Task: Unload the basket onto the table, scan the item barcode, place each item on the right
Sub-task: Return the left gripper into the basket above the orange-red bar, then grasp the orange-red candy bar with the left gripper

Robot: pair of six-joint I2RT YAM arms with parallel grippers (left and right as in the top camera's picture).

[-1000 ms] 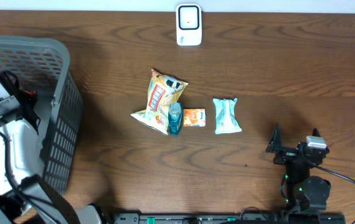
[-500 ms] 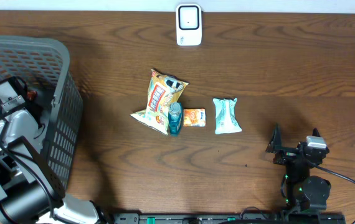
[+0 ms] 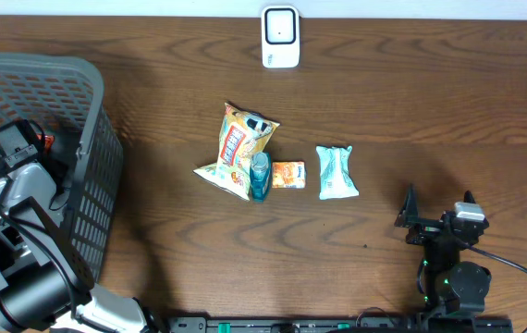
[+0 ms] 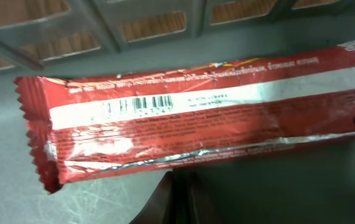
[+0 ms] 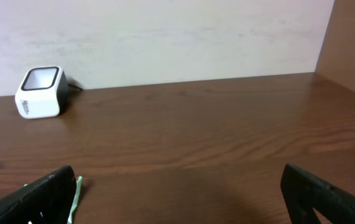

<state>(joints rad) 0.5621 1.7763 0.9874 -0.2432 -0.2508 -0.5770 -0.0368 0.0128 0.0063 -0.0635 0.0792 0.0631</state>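
Red wrapper point(image 4: 196, 118), barcode up, in basket point(image 3: 51, 63); left gripper point(image 4: 179, 194) closed at edge.

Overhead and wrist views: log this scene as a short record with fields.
left gripper: shut beside wrapper, inside basket
wrapper: red, long, lying flat
barcode: on wrapper, facing left wrist camera
right gripper: open, empty, over table
scanner: white, at far table edge, standing alone
mid-table: snack bag, bottle, orange pack, teal pack
scan: not yet done
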